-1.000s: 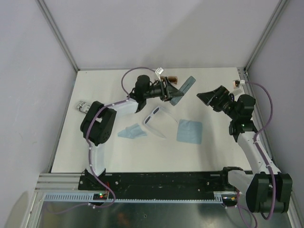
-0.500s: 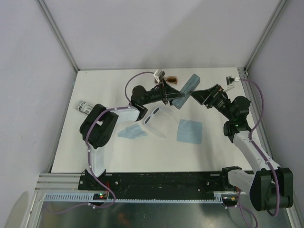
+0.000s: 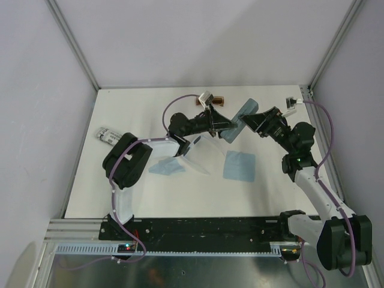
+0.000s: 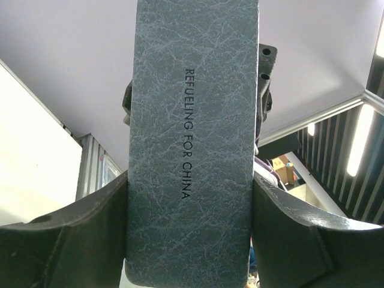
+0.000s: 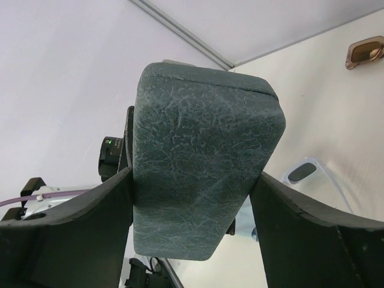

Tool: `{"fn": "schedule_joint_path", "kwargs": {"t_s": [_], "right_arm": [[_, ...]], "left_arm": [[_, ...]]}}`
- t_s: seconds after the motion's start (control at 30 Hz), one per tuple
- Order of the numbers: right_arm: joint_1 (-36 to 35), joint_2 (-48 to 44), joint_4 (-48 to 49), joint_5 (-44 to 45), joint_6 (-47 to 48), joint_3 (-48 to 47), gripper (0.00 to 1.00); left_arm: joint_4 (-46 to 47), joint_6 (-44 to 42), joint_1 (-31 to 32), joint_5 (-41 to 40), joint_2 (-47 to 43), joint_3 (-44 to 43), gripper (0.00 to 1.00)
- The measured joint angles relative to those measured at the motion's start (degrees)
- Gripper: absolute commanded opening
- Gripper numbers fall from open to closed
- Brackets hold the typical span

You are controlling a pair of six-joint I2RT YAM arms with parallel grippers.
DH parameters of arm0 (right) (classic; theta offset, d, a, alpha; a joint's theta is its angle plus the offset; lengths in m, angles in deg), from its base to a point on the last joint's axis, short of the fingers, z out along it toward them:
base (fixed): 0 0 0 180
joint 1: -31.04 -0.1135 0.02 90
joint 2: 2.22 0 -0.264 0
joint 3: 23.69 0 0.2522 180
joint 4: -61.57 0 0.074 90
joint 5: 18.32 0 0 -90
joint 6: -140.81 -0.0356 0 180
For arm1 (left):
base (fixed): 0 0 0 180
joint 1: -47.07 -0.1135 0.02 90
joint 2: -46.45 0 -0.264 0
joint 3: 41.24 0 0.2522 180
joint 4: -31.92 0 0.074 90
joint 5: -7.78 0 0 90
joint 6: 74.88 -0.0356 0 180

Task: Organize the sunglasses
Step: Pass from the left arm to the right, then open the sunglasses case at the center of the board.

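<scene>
A grey-blue oblong case (image 3: 240,117) is held in the air between both arms. My left gripper (image 3: 223,126) is shut on its lower end, and the case (image 4: 192,120) fills the gap between the fingers. My right gripper (image 3: 255,120) is closing on its upper end (image 5: 204,168), with a finger on either side of it. The white sunglasses (image 3: 193,144) lie on the table under my left arm, partly hidden; they also show in the right wrist view (image 5: 309,171). The brown sunglasses (image 3: 219,100) lie near the far edge, partly hidden; one lens shows in the right wrist view (image 5: 366,53).
Two light blue cloths lie on the white table (image 3: 138,198), one folded (image 3: 167,166) and one flat (image 3: 239,165). A small dark-and-white object (image 3: 108,135) sits near the left edge. Grey walls close in the back and sides.
My left gripper has carried the case to the right and turned it. My right gripper has moved left and is now closing on the case's upper end.
</scene>
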Motion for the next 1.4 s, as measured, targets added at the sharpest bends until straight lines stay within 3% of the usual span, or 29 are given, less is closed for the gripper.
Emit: {"fn": "schedule_joint_path", "kwargs": {"t_s": [0.13, 0.33, 0.57, 0.8, 1.4], "right_arm": [[0.0, -0.5, -0.5, 0.0, -0.5, 0.0, 0.49], [0.1, -0.6, -0.6, -0.3, -0.7, 0.1, 0.42], [1.1, -0.6, -0.7, -2.3, -1.2, 0.5, 0.43], [1.4, -0.6, -0.7, -4.3, -1.5, 0.5, 0.44], [1.3, 0.3, -0.6, -5.3, -1.7, 0.6, 0.44]], "left_arm": [[0.7, 0.2, 0.1, -0.1, 0.0, 0.2, 0.24], [1.0, 0.3, 0.1, -0.1, 0.0, 0.6, 0.77], [1.6, 0.2, -1.4, 0.0, -0.9, 2.4, 0.97], [2.6, 0.2, -2.9, 0.0, -1.8, 2.5, 0.92], [2.8, 0.9, -0.6, 0.3, 0.2, 2.0, 0.93]]}}
